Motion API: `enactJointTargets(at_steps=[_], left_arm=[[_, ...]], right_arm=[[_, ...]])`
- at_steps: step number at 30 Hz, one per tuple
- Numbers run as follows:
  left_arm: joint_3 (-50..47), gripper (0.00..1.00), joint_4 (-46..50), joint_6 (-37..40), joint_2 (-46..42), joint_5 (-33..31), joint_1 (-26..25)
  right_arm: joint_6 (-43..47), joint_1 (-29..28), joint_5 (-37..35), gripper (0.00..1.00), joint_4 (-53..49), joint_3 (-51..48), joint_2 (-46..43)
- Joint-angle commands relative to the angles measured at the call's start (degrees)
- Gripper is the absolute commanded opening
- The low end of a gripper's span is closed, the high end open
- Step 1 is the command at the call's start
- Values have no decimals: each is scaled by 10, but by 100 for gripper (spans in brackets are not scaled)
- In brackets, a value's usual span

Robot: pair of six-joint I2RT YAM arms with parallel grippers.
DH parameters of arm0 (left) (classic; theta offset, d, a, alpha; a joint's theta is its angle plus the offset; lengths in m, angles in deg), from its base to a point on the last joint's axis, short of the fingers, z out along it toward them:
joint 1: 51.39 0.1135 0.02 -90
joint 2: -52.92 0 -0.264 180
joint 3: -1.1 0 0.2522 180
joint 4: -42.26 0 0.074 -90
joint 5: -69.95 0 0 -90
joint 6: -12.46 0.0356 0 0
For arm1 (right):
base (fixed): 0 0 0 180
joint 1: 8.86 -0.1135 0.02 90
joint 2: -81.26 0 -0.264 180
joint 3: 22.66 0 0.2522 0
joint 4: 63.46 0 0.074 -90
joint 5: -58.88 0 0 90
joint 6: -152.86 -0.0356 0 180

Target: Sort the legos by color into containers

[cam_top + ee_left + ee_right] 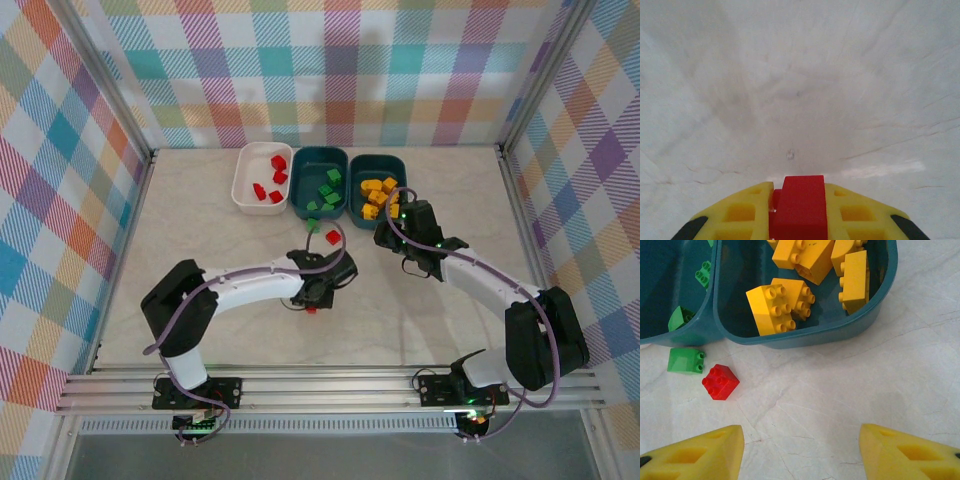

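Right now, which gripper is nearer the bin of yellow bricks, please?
Right. The right gripper is just short of the bin; the left gripper, gripping a red brick, is farther off to the front-left.

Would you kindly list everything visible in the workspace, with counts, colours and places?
white bin: one, white, left of the row
middle bin: one, dark teal, centre
right bin: one, dark teal, right
binned red bricks: about four, red, in white bin
green bricks: several, green, in middle bin
yellow bricks: several, yellow, in right bin
loose green brick: one, green, on table before middle bin
loose red brick: one, red, beside it
held red brick: one, red, in left tool
table: one, pale marbled
left tool: one, shut on held red brick
right tool: one, open, above table
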Motion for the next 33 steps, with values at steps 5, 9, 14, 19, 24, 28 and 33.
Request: enactJointTargets(at_steps=[5, 9, 14, 19, 24, 28, 33], left_arm=[[152, 7, -22, 105, -23, -11, 232], [266, 5, -39, 107, 91, 41, 320], [453, 4, 3, 110, 250, 75, 372], [636, 12, 57, 108, 372, 109, 402], [674, 30, 42, 112, 394, 136, 420], [674, 59, 32, 133, 366, 164, 424], [562, 79, -17, 137, 242, 194, 423]], right_arm=[[-11, -8, 2, 62, 29, -19, 11], [-11, -11, -2, 62, 34, -23, 17], [-10, -13, 0, 62, 36, -26, 12], [15, -36, 20, 63, 49, -17, 24], [42, -77, 29, 69, 49, 18, 73], [65, -110, 19, 72, 22, 80, 146], [109, -131, -22, 73, -27, 174, 232]])
